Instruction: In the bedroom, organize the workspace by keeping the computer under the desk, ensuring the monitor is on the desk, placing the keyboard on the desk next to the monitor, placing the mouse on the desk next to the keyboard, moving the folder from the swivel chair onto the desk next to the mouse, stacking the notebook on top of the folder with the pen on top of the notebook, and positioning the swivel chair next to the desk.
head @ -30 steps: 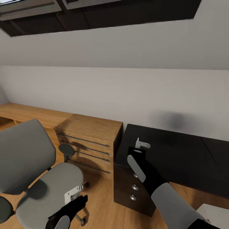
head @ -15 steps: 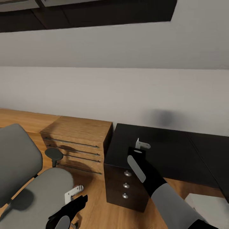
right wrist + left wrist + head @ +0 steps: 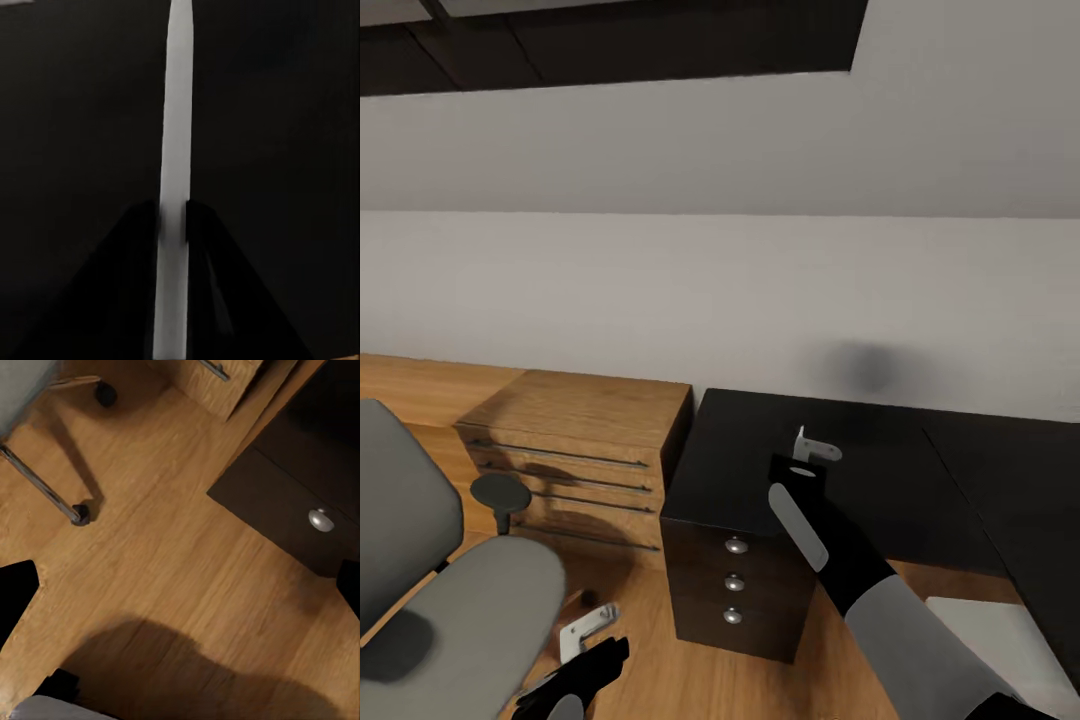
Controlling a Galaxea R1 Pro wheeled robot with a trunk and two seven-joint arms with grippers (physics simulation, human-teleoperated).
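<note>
The sloped grey wall (image 3: pixel 760 290) of the bedroom took up the upper half of the head view. Below it, at the lower right of the frame, lay the glossy black surface (image 3: pixel 880 480) of the desk, with its black drawer unit (image 3: pixel 735 585) and three round silver knobs at lower centre. Left of that stood a low oak drawer chest (image 3: pixel 575 440), and at the lower left edge the grey swivel chair (image 3: pixel 450 610), one black armrest (image 3: pixel 500 492) raised beside its seat. The visible part of the seat carried no folder.

The right tool (image 3: pixel 815 452) hung over the near left corner of the surface. In the right wrist view a slim white stick, judged to be the pen (image 3: pixel 174 187), ran between the two dark fingers (image 3: pixel 135 255), which were pressed together on it. So the pen sat pinched in that tool above the surface, not yet set down.

The left tool (image 3: pixel 588 628) was low over the wood floor at the bottom left of the frame, beside the chair. Its fingers looked spread and it carried nothing. The left wrist view showed floorboards, a chrome chair leg with a castor (image 3: pixel 81 515) and one drawer knob (image 3: pixel 321 520).

The part of the surface in view was bare. Nothing here confirmed any placement as done; most of the task seemed to remain, with the pen's delivery in hand.
</note>
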